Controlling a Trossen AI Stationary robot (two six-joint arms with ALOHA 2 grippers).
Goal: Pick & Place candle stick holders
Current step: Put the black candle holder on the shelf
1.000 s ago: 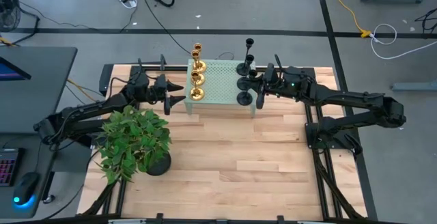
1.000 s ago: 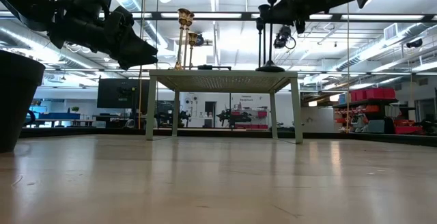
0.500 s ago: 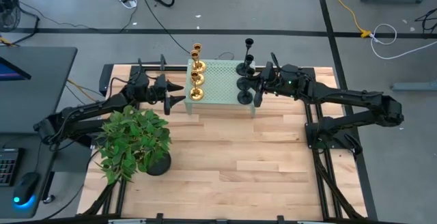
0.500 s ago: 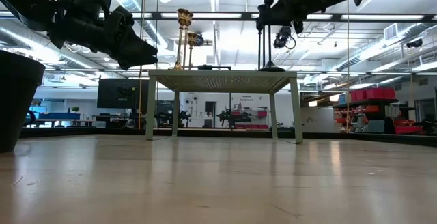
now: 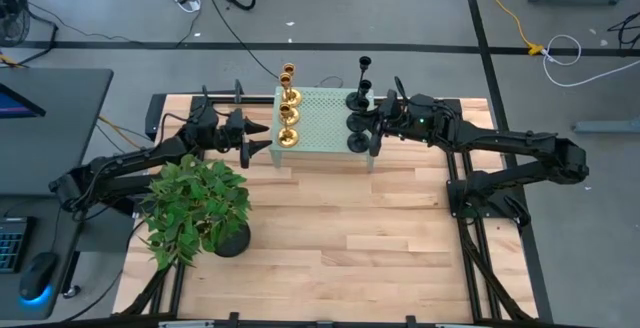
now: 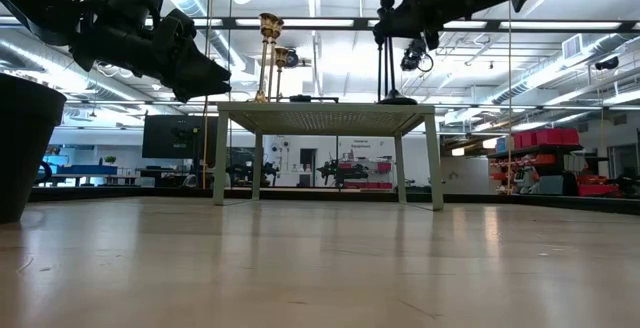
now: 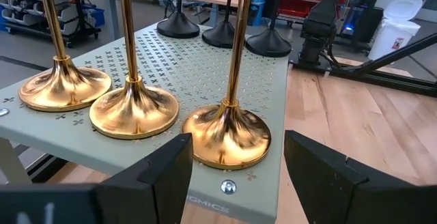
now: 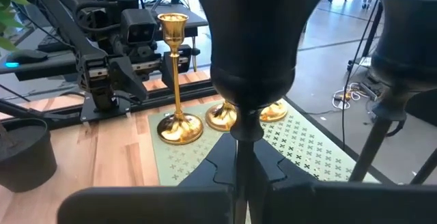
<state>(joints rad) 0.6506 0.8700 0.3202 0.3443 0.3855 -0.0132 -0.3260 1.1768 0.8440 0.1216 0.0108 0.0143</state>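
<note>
progress: all gold holders (image 5: 288, 118) and black holders (image 5: 358, 120) on green stand (image 5: 320, 120), counter (image 5: 340, 228) bare of them | right gripper (image 5: 375, 133) around near black holder (image 8: 252, 60), clenched shut | left gripper (image 5: 262, 138) released, facing near gold holder (image 7: 229, 132)

In the left wrist view, the 3 gold candle stick holders (image 7: 225, 132) lose their cups past the frame edge; the right gripper's (image 5: 376, 134) finger gap is closed.

Gold candle stick holders (image 5: 288, 108) line the stand's (image 5: 322, 118) left edge, black candle stick holders (image 5: 357, 118) its right; the middle strip lies open.
</note>
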